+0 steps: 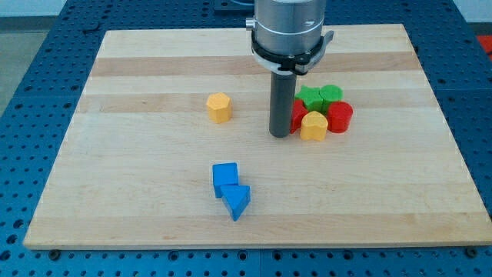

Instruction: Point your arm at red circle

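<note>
Standing upright over a pale wooden board (154, 192), a dark rod hangs from the arm's silver wrist (288, 31) near the view's top. My tip (279, 135) rests at the board's surface a little right of centre. It has no jaws, so it grasps nothing; it only presses down at the left edge of a cluster of blocks.

The cluster sits just to the right of my tip. The red circle (340, 117), a short round block, is on the cluster's right side. A yellow heart-shaped block (314, 125) lies between it and my tip, touching the red circle's left side. A second red block (298, 115), its shape partly hidden by the rod, sits right beside the rod, and I cannot tell whether the two touch. Behind these, toward the view's top, are two green blocks: a green star-like block (310, 97) on the left and a green round block (331, 95) on the right, packed close together.

Well apart to the view's left stands a yellow hexagon block (219, 107), alone. Toward the view's bottom, two blue blocks touch each other: a blue square-ish block (225, 176) above and a blue triangle block (237, 201) just below it and slightly right.

The board lies on a blue perforated table (31, 46).
</note>
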Tool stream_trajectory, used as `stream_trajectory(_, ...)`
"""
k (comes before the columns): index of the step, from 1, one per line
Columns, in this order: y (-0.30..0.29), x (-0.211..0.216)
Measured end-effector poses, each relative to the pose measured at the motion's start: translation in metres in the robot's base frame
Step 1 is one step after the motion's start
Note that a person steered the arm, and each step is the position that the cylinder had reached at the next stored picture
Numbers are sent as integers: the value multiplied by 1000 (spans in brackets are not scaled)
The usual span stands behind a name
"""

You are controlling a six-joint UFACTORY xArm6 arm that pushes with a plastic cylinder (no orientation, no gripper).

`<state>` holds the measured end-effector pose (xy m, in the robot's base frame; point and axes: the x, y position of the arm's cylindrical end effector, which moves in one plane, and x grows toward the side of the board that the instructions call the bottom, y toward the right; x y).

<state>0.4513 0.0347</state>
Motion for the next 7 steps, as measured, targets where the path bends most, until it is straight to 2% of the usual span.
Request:
stream_trajectory(1, -3, 0)
stream_trajectory(2, 2, 20)
stream_trajectory(6, 123, 31)
stream_trajectory(7, 124, 30)
